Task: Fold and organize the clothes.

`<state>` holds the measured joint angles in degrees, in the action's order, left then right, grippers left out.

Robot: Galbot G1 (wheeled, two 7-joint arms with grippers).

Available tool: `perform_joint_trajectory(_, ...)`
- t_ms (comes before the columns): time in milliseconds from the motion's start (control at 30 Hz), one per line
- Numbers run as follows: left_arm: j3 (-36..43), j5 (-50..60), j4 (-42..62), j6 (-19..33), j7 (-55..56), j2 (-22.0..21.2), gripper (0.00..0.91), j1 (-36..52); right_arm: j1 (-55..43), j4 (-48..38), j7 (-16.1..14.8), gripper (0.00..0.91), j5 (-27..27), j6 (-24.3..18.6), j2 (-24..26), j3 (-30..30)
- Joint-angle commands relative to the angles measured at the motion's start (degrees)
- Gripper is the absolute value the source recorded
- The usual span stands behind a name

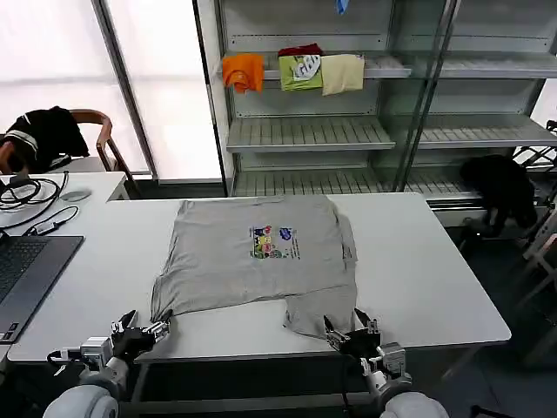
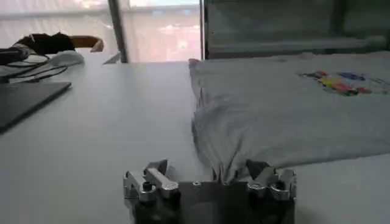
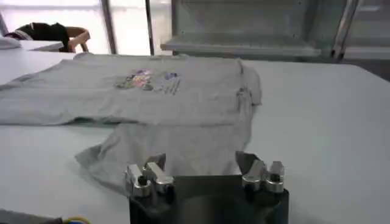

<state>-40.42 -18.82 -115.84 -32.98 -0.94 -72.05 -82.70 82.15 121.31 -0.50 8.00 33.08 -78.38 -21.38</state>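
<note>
A light grey short-sleeved shirt with a small multicoloured chest print lies spread on the white table, partly folded, one sleeve reaching the near edge. My left gripper stands open at the near left edge, at the shirt's bunched lower-left corner. The right gripper is open at the near edge, just before the sleeve. In the wrist views each gripper, left and right, has its fingers spread with the cloth's edge between them, not pinched.
A laptop and cables lie at the table's left. Behind stands a shelf unit with small orange, green and cream folded pieces. A chair with a black garment is back left; another dark garment hangs right.
</note>
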Motion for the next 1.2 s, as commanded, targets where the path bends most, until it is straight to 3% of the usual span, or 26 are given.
perform_joint_trajectory(33,0.0,0.1,0.6,-0.1,0.1,0.0,0.020,0.0,0.5,-0.8,-0.5,0.000,0.2,0.1,-0.1,0.1)
perform_joint_trajectory(300,0.1,0.0,0.0,-0.1,-0.7,-0.2,0.010,-0.3,0.3,0.1,0.2,0.000,2.3,-0.1,-0.9,0.1)
perform_joint_trajectory(567,0.1,-0.8,-0.1,0.4,-1.8,0.0,0.000,-0.2,-0.6,0.9,2.0,0.000,2.8,-6.5,-1.6,0.2)
perform_joint_trajectory(767,0.2,-3.4,-0.1,4.0,-4.4,0.5,0.000,0.6,-5.9,-0.8,3.2,0.000,3.4,-10.3,-3.3,-0.1)
perform_joint_trajectory(933,-0.1,-9.1,0.4,4.2,-3.8,0.2,0.000,5.4,-11.8,-3.3,3.5,0.000,3.7,-9.4,-4.3,-0.2)
perform_joint_trajectory(1200,0.4,-14.4,4.9,3.5,-1.4,0.2,0.000,16.1,-27.4,-15.9,4.8,0.000,5.1,-6.8,-6.8,0.5)
